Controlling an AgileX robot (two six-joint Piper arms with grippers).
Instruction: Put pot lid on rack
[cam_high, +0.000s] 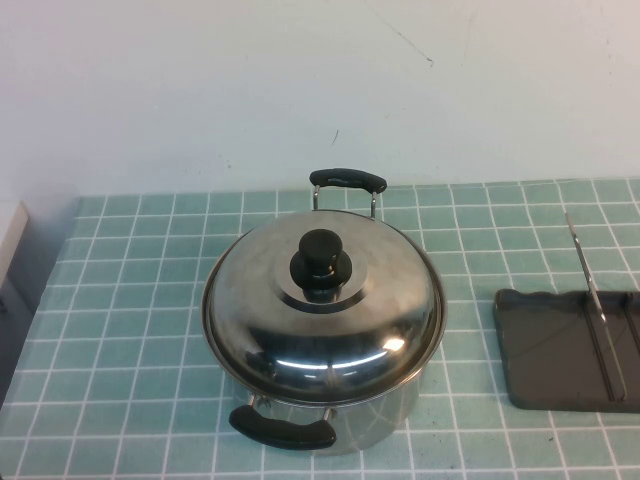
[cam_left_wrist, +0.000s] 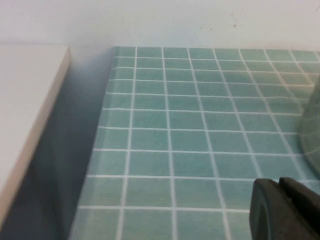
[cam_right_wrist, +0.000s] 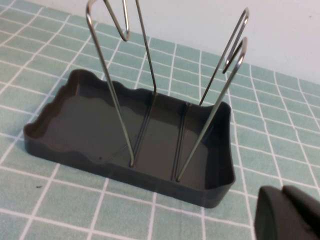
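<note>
The shiny steel pot lid (cam_high: 330, 310) with a black knob (cam_high: 320, 258) sits closed on the steel pot (cam_high: 385, 425) at the table's middle. The dark grey rack (cam_high: 560, 350) with thin wire dividers (cam_high: 595, 305) stands at the right edge; it also shows in the right wrist view (cam_right_wrist: 80, 120). My left gripper (cam_left_wrist: 280, 186) is shut and empty, above bare tiles left of the pot. My right gripper (cam_right_wrist: 282, 192) is shut and empty, just off one corner of the rack. Neither arm shows in the high view.
The pot has two black handles, one at the back (cam_high: 347, 181) and one at the front (cam_high: 282, 430). The green tiled table (cam_high: 130, 330) ends at a left edge, with a white surface (cam_left_wrist: 25, 105) beyond a gap. A white wall stands behind.
</note>
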